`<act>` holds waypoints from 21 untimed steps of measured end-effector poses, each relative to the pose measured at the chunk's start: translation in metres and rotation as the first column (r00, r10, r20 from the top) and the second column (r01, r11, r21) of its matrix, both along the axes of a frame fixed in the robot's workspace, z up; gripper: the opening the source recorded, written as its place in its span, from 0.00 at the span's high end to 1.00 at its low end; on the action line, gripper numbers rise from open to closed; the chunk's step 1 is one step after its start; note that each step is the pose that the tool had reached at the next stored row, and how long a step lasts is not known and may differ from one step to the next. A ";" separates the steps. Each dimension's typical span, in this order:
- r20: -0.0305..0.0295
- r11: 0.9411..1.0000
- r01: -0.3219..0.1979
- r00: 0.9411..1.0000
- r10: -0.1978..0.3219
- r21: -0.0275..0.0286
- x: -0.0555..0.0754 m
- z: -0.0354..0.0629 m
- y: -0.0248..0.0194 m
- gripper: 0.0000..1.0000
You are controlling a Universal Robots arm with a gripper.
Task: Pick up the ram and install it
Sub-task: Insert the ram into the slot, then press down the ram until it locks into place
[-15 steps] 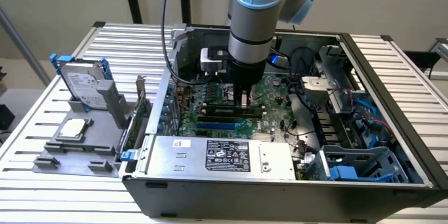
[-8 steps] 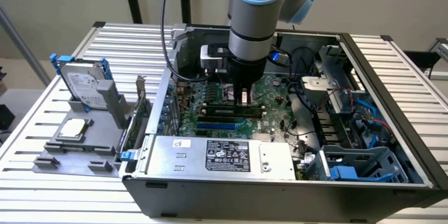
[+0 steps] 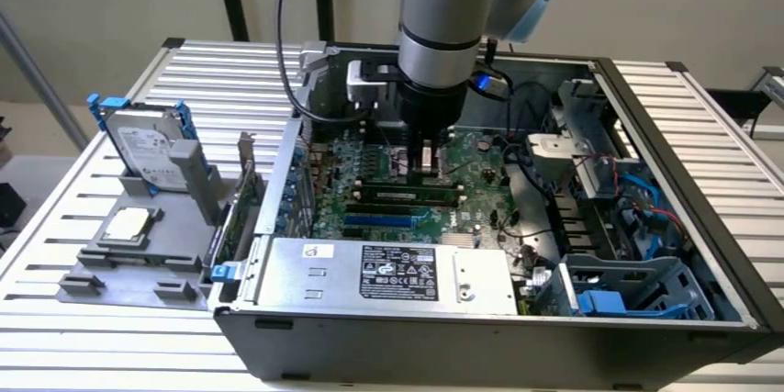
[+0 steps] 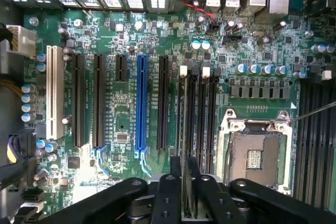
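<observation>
Exterior view: an open black computer case (image 3: 490,332) lies on a slatted aluminium table (image 3: 73,309), with a plain beige wall behind. To the exterior view's left of the case, a grey fixture tray (image 3: 135,263) holds an upright hard drive (image 3: 141,149) in a blue frame and a flat silver processor chip (image 3: 128,225). A larger green expansion card (image 3: 245,195) stands on edge between tray and case. Inside the case, the power supply (image 3: 392,273) sits along the near wall and a green motherboard (image 3: 405,181) lies behind it. The arm (image 3: 447,25) comes straight down over the board. The gripper (image 3: 425,161) is low, just above the memory slots. One memory stick (image 3: 410,196) is between its fingers.

Wrist view: the gripper (image 4: 190,192) is closing on the ram (image 4: 185,129), black fingers (image 4: 169,195) beside both faces. The ram is seen edge-on as a thin green-grey strip. It stands on its long edge, its long axis running parallel to the black memory slots (image 4: 207,114), and it sits over the outermost one. Whether it touches the slot I cannot tell. White slot latches (image 4: 184,70) show at the far end. The empty CPU socket (image 4: 254,153) lies just beside the slots, and a blue expansion slot (image 4: 140,103) is further off.
</observation>
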State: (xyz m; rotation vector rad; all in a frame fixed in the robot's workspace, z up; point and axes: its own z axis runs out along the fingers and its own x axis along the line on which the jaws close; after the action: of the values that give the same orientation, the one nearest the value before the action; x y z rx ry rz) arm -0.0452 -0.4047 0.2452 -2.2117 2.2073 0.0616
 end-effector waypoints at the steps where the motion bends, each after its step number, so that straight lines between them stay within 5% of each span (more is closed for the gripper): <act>1: -0.002 1.000 0.000 1.000 0.000 0.000 0.000 0.0001 0.0000 0.87; 4: -0.008 1.000 0.000 1.000 0.000 0.000 -0.001 0.0002 0.0000 0.89; 21: -0.007 1.000 0.000 1.000 0.000 0.000 -0.001 -0.0030 0.0002 0.89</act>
State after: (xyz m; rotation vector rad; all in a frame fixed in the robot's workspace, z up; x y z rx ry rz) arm -0.0459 -0.4044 0.2422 -2.2154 2.2109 0.0694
